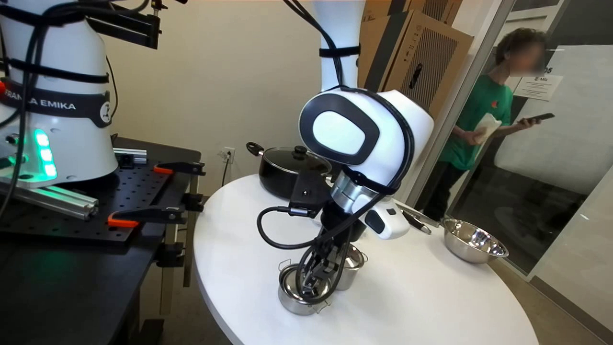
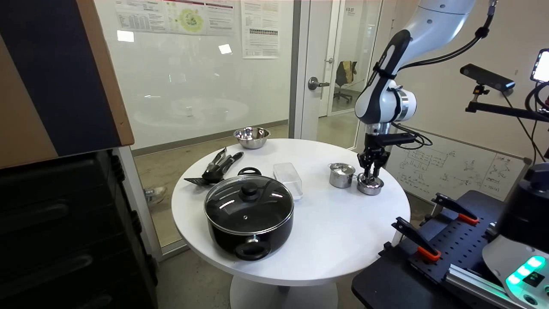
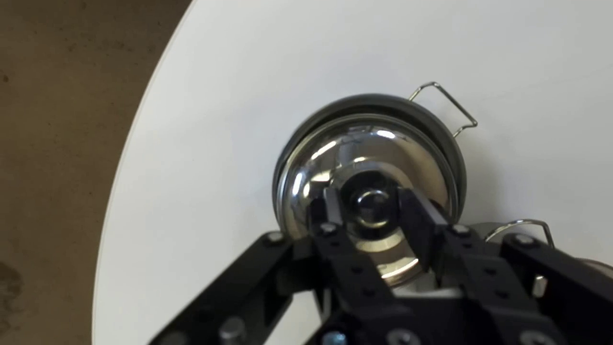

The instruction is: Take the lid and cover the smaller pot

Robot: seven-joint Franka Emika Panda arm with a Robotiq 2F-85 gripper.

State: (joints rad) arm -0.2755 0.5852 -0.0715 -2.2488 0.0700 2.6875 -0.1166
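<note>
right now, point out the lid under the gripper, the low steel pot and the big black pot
Lid (image 3: 376, 155), in the wrist view: shiny top face.
Low steel pot (image 1: 293, 303), in an exterior view: outer wall.
Big black pot (image 2: 275, 238), in an exterior view: outer wall.

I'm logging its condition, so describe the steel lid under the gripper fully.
The lid is round, shiny and steel-looking, with a small central knob. In the wrist view it appears off-centre over the smaller pot, whose rim shows widest toward the top. The open gripper straddles the knob, gaps showing; whether the lid lies flat is unclear.
</note>
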